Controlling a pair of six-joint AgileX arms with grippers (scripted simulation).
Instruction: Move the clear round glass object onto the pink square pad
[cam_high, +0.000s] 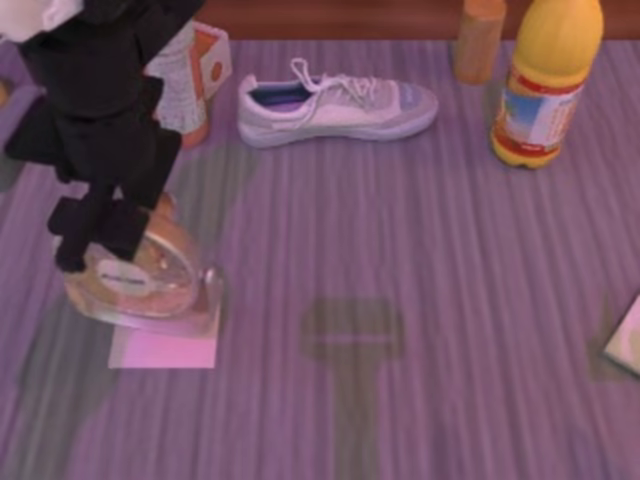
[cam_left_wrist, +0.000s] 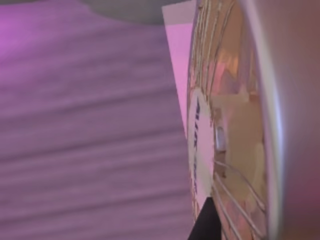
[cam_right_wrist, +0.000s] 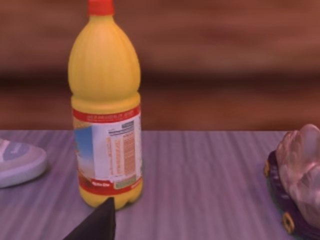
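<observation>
top view: the left arm reaches down at the counter's (cam_high: 420, 300) left side, its left claw (cam_high: 95, 235) over the clear round glass object (cam_high: 135, 280). whether that claw is gripping the glass or only poised at it, i cannot tell, since the black fingers cover the contact. the glass sits over the upper part of the pink square pad (cam_high: 165, 350), whose lower strip shows bare below it. in the left wrist view the glass fills the right of the frame just beside the pad's pale edge. behind stand a white shoe (cam_high: 335, 105), a carton (cam_high: 195, 80) and a yellow juice bottle (cam_high: 545, 75). the right arm is out of the top view; its claw tip shows dark in its wrist view, state unclear.
</observation>
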